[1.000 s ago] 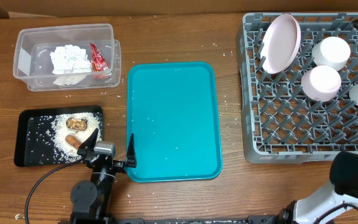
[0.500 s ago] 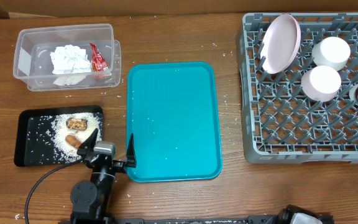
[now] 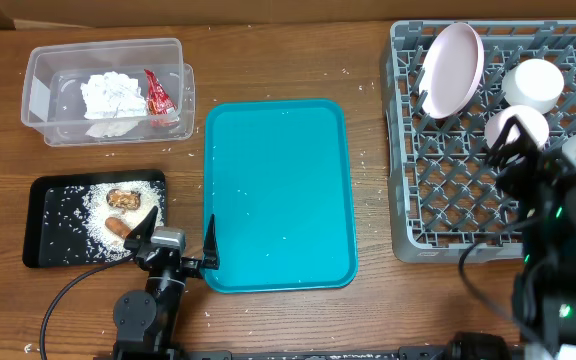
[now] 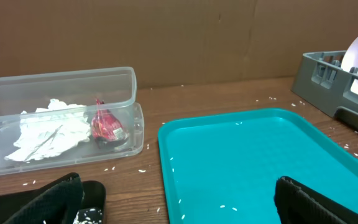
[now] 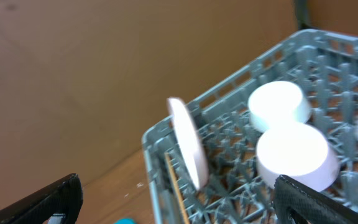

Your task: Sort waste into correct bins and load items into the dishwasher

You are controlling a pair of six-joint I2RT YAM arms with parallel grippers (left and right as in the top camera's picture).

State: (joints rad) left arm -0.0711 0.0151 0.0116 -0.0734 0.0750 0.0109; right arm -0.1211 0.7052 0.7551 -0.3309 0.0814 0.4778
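A teal rectangular plastic tray (image 3: pixel 278 195) lies with its long axis running near to far. Left of its far corner, a clear rectangular plastic tub (image 3: pixel 38 75) lies crosswise, holding a crumpled white paper napkin (image 3: pixel 111 95) and a small red wrapper (image 3: pixel 156 93). Left of its near corner, a flat black tray (image 3: pixel 48 250) carries white rice-like crumbs (image 3: pixel 98 215). To its right, a grey dish rack (image 3: pixel 448 200) holds a pale pink plate (image 3: pixel 453 68) on edge. The left tool (image 3: pixel 180 225) gapes wide and empty at the tray's near-left corner. The right tool (image 5: pixel 176 186), also wide and empty, is over the rack.

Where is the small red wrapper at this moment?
Overhead view, far left corner: the red wrapper lies inside the clear tub, just right of the crumpled napkin.
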